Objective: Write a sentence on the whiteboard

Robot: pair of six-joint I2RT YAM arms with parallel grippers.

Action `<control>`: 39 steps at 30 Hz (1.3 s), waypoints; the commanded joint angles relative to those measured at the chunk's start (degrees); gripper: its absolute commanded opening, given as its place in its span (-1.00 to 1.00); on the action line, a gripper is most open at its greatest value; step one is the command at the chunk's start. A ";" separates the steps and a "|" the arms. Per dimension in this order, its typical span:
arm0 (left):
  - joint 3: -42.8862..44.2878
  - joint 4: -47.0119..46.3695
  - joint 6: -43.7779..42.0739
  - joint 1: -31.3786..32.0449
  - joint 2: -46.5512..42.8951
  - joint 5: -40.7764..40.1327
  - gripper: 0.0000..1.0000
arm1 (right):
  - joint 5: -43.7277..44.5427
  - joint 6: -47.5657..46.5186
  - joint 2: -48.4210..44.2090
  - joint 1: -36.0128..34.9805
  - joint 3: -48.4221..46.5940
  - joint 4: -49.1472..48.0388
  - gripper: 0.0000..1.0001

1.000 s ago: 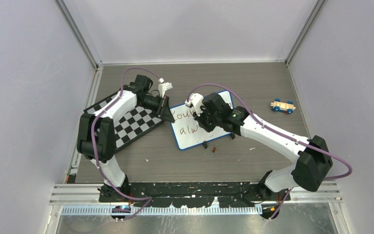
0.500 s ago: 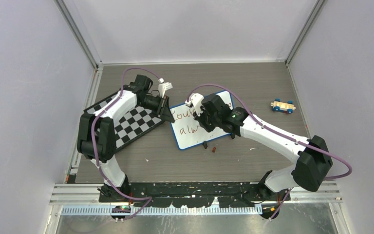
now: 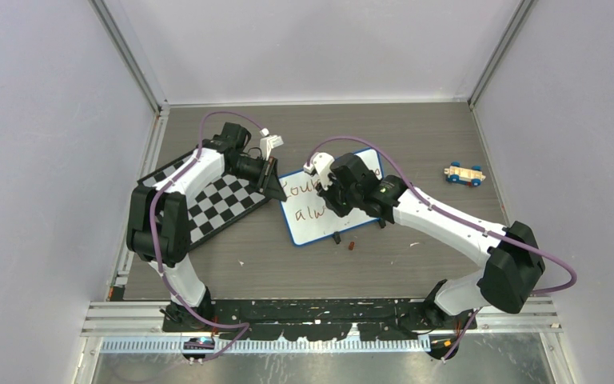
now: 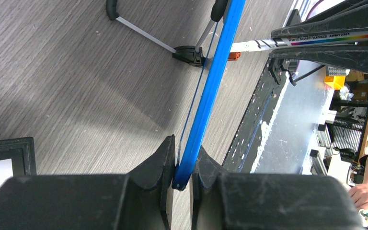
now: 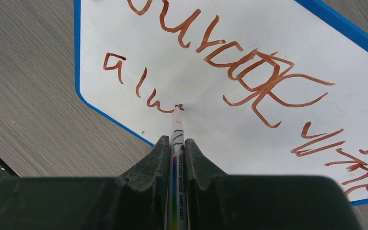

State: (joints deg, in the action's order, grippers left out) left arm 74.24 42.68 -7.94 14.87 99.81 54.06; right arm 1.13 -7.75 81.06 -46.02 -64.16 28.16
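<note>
Whiteboard lies about mid-table, blue frame all round. The sentence is on it in brownish-red, two lines. The upper line reads roughly "Courage", followed by strokes I cannot make out. The lower line reads "alw".

Marker: tip touching the white surface just after the "w".

Right gripper: over the board's middle, jaws narrow and clamped on the marker barrel.

Left gripper: at the board's left edge, jaws narrow and pinching the blue frame between them.

Chessboard: just left of the whiteboard, partly under the left arm.

Small brown piece: on the table just off the board's near edge.

Toy car: well apart, to the board's right.
</note>
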 commanded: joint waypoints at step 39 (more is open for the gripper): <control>0.99 -0.13 -0.44 0.33 0.30 -1.77 -1.00 | 0.52 -0.95 -1.64 2.09 0.35 -1.72 -0.99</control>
State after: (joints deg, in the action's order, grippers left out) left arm 74.24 42.68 -7.97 14.87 99.81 54.04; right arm -0.47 -7.86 80.99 -44.49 -63.77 28.84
